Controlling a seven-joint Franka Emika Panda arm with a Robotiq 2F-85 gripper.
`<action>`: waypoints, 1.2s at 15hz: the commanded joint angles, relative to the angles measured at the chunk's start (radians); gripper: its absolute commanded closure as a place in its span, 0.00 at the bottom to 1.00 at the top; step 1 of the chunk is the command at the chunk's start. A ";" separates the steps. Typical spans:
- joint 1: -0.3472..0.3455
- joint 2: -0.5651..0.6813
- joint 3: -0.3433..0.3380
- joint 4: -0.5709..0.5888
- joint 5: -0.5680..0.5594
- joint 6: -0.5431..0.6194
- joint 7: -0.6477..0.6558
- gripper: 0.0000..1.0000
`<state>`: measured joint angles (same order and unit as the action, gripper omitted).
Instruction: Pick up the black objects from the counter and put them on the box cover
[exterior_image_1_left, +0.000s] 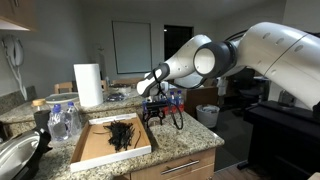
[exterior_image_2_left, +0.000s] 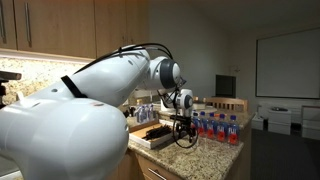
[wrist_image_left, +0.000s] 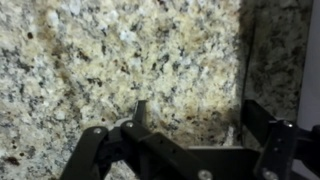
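Your gripper (exterior_image_1_left: 157, 120) hangs with jaws apart and empty over the speckled counter (exterior_image_1_left: 190, 140), just right of the box cover (exterior_image_1_left: 95, 150), where the black objects (exterior_image_1_left: 122, 132) lie.

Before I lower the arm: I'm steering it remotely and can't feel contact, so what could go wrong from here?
1. The open end effector hangs low over the hard stone counter; descending too far could drive it into the stone.
2. The bottles stand close beside it; a sideways swing could topple them.
3. The cardboard tray lies right next to it with a low rim; clipping it could shove the tray and scatter the black pieces in it.
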<state>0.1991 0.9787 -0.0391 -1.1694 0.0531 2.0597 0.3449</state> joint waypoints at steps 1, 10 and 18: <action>0.008 -0.022 -0.035 -0.037 -0.044 -0.027 0.054 0.32; 0.027 -0.016 -0.072 -0.045 -0.138 -0.098 0.089 0.92; 0.063 -0.040 -0.101 -0.093 -0.213 -0.079 0.143 0.93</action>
<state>0.2275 0.9713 -0.1089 -1.1962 -0.1068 1.9761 0.4256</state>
